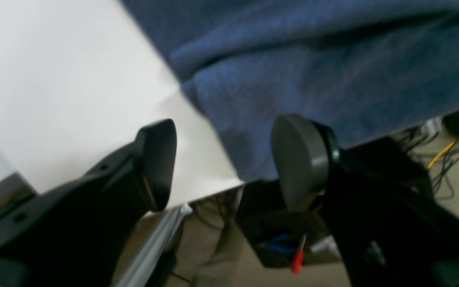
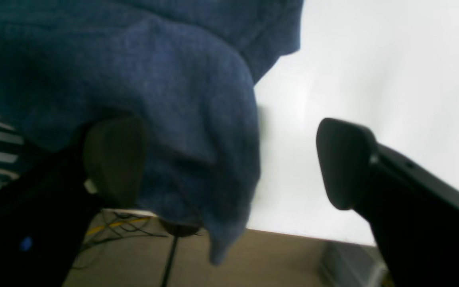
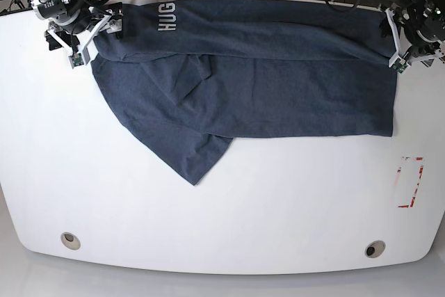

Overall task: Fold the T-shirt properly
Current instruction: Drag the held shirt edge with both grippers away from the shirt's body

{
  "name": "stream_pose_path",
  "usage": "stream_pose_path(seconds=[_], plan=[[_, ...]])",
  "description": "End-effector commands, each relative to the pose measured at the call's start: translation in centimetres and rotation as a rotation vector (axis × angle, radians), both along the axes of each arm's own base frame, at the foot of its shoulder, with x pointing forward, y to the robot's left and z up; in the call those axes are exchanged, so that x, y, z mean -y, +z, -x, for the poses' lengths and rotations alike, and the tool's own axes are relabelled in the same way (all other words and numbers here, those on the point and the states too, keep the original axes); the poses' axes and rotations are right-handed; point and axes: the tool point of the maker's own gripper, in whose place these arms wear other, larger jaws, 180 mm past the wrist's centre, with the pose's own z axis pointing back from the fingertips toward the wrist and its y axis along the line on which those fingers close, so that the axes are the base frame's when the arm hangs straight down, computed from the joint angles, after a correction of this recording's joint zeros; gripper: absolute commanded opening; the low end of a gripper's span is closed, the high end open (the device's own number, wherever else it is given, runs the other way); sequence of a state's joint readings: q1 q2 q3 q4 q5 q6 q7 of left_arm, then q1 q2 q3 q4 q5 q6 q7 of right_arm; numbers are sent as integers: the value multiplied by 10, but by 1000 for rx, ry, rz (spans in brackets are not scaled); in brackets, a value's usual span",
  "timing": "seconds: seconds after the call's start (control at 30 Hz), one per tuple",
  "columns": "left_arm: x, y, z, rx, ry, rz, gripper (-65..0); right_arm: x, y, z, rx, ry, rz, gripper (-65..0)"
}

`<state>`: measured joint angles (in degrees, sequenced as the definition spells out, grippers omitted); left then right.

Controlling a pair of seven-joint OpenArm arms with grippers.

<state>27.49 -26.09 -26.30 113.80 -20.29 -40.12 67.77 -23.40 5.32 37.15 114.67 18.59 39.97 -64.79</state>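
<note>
Taking the T-shirt [image 3: 250, 95] as our landmark: it lies along the table's [image 3: 229, 220] edge nearest the arms, its "HUG" lettering [image 3: 167, 16] on a strip folded over the body, and one sleeve [image 3: 195, 158] spreading away from that edge.

At the shirt's lettered end, our right gripper [image 2: 229, 163] points down over the corner, fingers spread wide, gripping nothing; cloth lies beneath and between them. A tip of fabric there hangs past the table edge. If we drew back with a finger hooked under it, we could drag the fold open, and the overhang's weight might pull more cloth down.

At the shirt's opposite end, our left gripper [image 1: 225, 163] points down over the other corner, well parted and holding nothing, one finger above cloth, the other beside it. Closing carelessly here could pinch both layers and ruck up the hem, leaving the folded strip skewed.
</note>
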Motion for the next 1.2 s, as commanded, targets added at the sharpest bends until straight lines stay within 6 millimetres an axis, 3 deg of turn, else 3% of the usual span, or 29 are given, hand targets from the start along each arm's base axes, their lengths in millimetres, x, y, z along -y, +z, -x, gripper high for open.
stream_pose_path(seconds=[0.0, 0.2, 0.37, 0.47, 0.6, 0.7, 0.8, 1.03, 1.17], plan=[[-1, 14, -14, 40, 7, 18, -271, -9, 14, -16, 80, 17, -49, 0], [1, 16, -14, 84, 75, 89, -271, -27, 19, -24, 125, 39, -137, 0], [14, 8, -10, 87, 108, 141, -272, -58, 20, -28, 145, 91, -234, -30], [21, 3, -7, 90, 137, 174, -311, -75, 19, -28, 146, 109, -279, -141], [27, -10, 2, 59, 164, 178, -467, -85, 14, -26, 132, 113, -306, -346], [22, -17, 7, 37, 187, 147, -540, -83, 7, -23, 110, 99, -315, -472], [14, -25, 13, 3, 210, 114, -549, -79, -4, -21, 81, 84, -327, -549], [-8, -39, 13, -44, 220, 67, -549, -51, -35, -16, -23, 55, -249, -526], [-16, -46, 14, -57, 230, 77, -549, -31, -35, -17, -17, 42, -183, -520]])
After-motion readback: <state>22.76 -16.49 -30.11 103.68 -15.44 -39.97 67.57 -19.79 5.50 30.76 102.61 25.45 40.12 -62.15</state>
